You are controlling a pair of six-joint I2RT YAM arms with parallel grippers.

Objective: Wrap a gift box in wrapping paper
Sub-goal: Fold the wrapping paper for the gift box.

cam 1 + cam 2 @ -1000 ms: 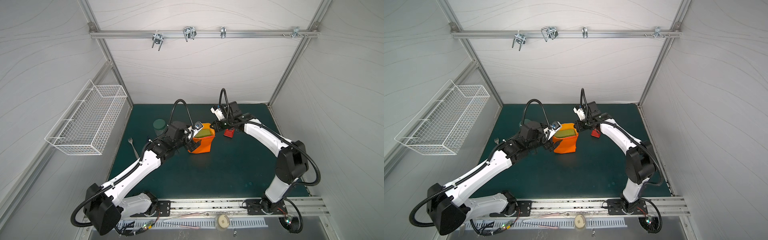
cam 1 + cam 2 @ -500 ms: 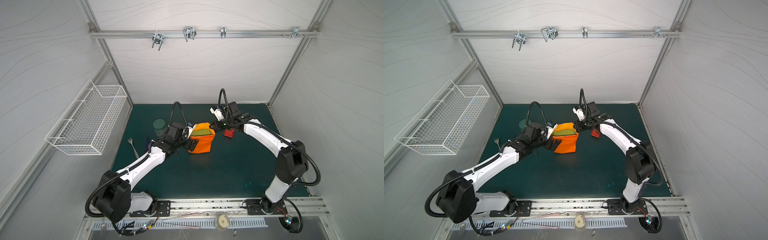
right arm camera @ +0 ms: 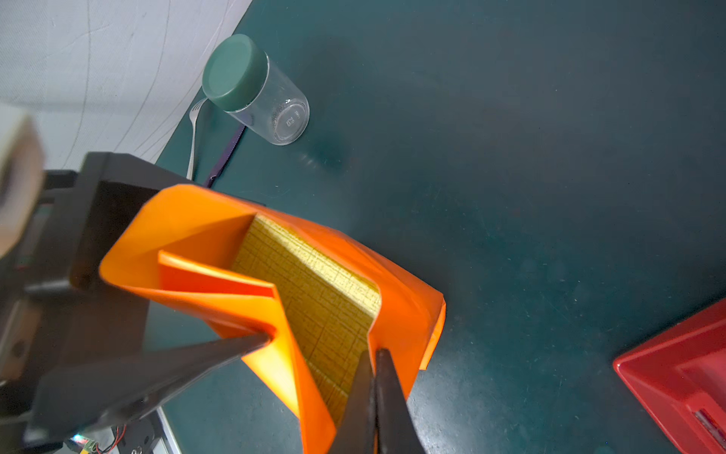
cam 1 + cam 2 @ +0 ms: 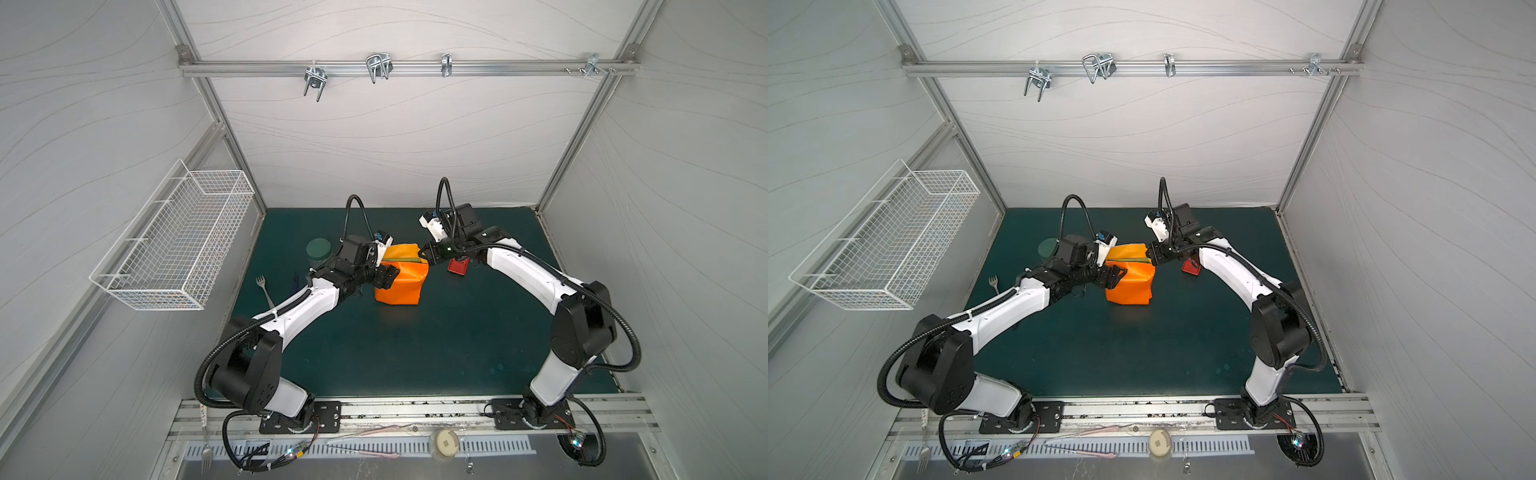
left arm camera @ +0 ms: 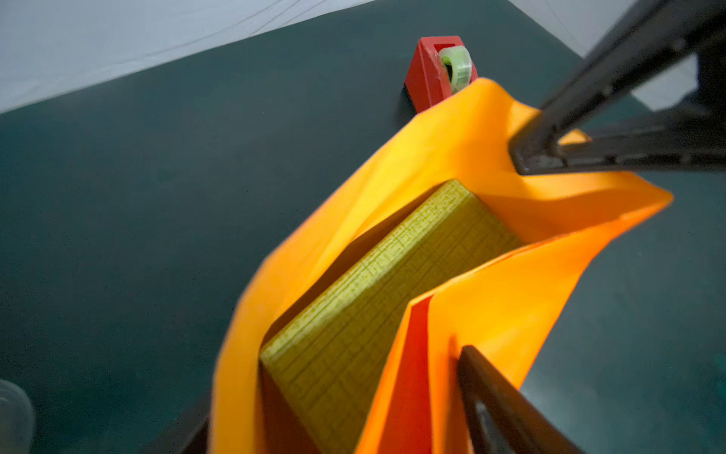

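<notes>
You've got the paper (image 4: 401, 286) hiding all but the box's (image 5: 373, 314) top between your grippers, right gripper (image 4: 427, 254) pinching its edge, left gripper (image 4: 391, 277) spread and partly cut off, over the dark green mat (image 4: 415, 353).

The left arm (image 4: 299, 307) has folded lower, bringing the left gripper (image 4: 390, 277) down from the top edge of the wrapping paper (image 4: 405, 286) to its left side, jaws drawn closer. The paper has closed over the gift box (image 4: 409, 260), leaving a thin strip showing.

Orange wrapping paper (image 4: 1128, 286) round gift box (image 4: 1131, 261); L end effector (image 4: 1116, 276), R end effector (image 4: 1152, 254) at opposite sides
</notes>
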